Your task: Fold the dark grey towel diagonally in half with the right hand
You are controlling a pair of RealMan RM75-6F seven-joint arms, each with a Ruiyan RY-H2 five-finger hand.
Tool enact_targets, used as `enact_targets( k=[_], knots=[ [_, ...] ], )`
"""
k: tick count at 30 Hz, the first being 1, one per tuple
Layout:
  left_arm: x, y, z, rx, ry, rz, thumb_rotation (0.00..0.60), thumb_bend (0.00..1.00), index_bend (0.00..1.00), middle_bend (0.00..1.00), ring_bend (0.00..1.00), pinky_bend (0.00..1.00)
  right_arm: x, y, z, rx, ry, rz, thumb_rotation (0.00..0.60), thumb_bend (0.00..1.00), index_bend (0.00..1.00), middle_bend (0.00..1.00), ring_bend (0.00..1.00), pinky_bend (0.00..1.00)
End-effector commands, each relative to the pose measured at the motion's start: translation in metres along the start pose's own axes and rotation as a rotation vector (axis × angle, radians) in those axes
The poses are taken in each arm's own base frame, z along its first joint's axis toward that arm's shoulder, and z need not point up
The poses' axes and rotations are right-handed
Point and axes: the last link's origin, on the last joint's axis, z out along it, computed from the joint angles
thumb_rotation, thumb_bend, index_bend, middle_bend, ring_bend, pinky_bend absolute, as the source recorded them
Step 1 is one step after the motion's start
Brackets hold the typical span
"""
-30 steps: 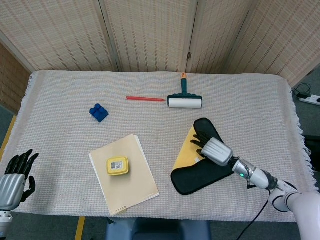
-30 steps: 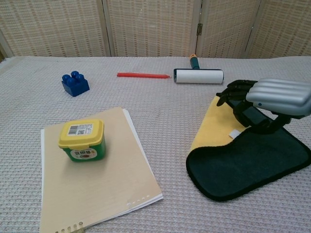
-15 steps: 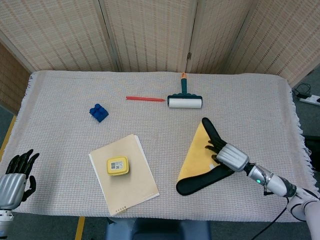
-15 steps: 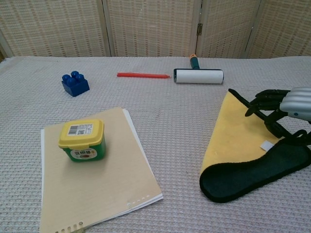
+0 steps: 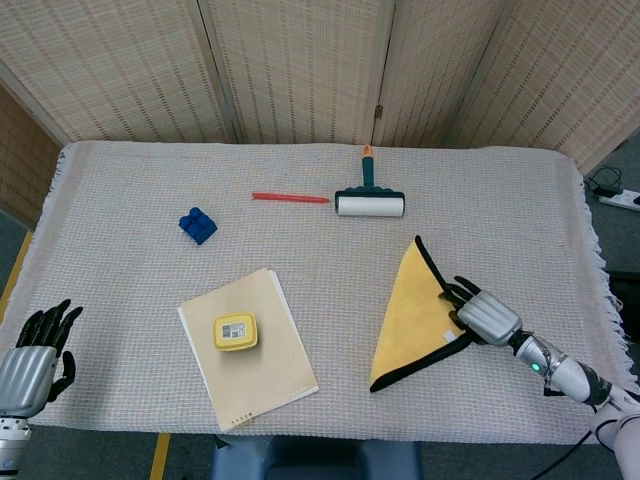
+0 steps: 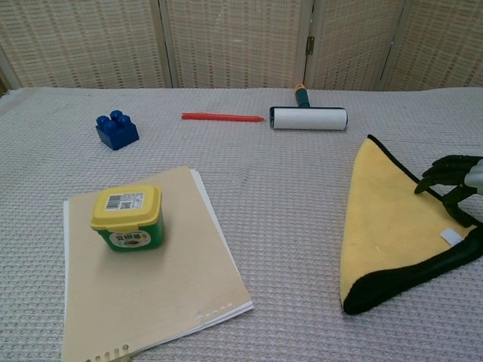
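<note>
Right hand [image 5: 478,314]: black fingers [image 6: 447,167], silver-grey ribbed shell across the back. Behind it, a slim silver wrist with dark bands and a small green light, then a white forearm casing. Left hand [image 5: 32,353]: same black fingers, same silver-grey back shell.

Right hand [image 5: 487,317] on folded towel [image 5: 412,313]

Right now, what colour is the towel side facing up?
Yellow, with a dark edge; the towel shows best in the chest view.
</note>
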Motion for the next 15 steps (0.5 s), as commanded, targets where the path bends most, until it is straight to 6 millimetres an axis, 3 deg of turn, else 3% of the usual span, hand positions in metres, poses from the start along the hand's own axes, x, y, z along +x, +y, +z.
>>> enact_targets(
  k=[1, 15],
  knots=[
    [-0.0002, 0.0000, 0.0004, 0.000, 0.000, 0.001, 0.600, 0.86, 0.00, 0.02, 0.00, 0.00, -0.0072, -0.0025, 0.0021, 0.002, -0.001, 0.025, 0.600, 0.54, 0.77, 0.18, 0.08, 0.00],
    [0.0005, -0.0004, 0.0002, 0.001, 0.004, 0.000, 0.600, 0.86, 0.00, 0.02, 0.00, 0.00, -0.0064, -0.0077, -0.0044, 0.057, 0.022, 0.012, 0.600, 0.54, 0.77, 0.18, 0.08, 0.00]
  ],
)
